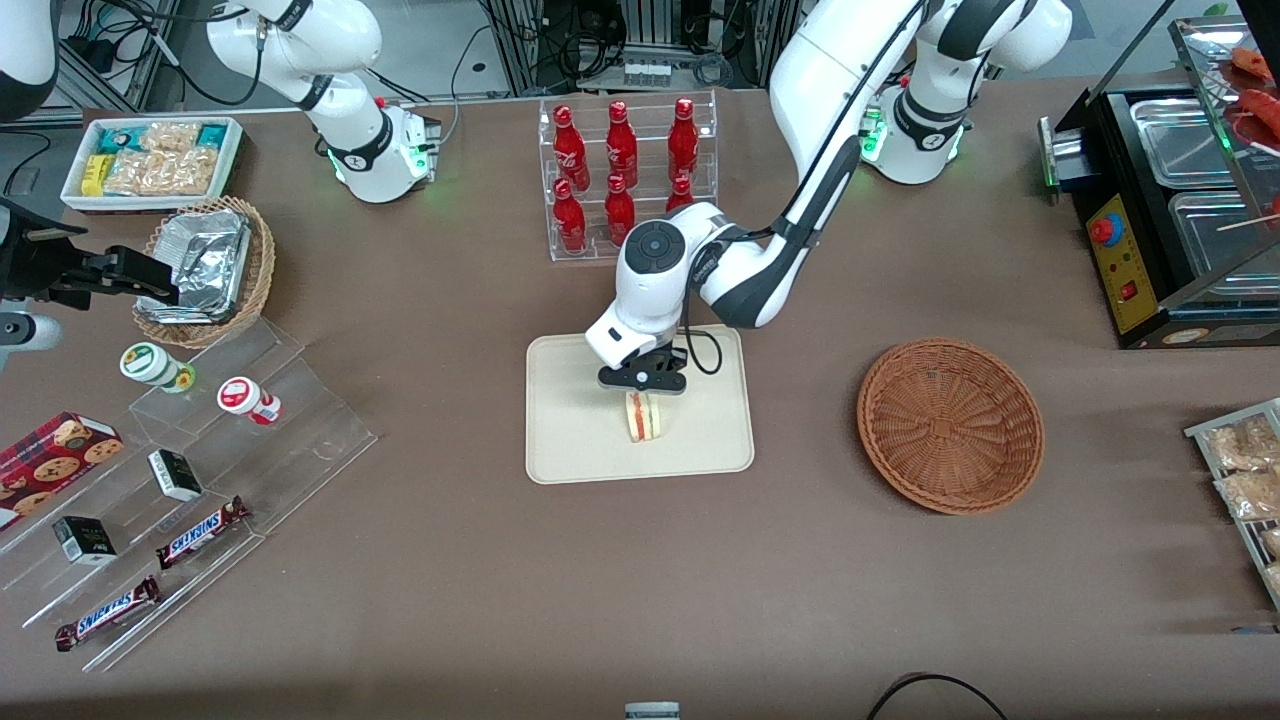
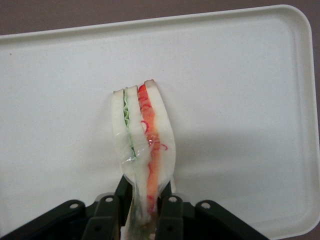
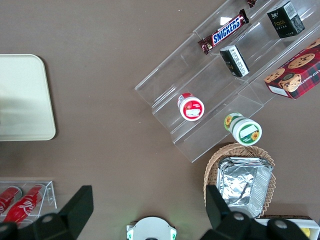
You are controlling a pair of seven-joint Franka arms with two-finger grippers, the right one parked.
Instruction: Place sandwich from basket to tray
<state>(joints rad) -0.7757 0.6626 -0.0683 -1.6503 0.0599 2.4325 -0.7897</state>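
The pincer grips the sandwich at frame centre. It holds the sandwich over the tray. The basket sits empty on the bench.

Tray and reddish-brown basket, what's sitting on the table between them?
Nothing: the front view shows bare brown tabletop between the tray and the basket. The claw grips the sandwich over the tray.

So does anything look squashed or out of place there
Yes: the sandwich is pinched narrow at one end where the pincer grips it, over the tray. The basket sits empty. Nothing looks spilled.
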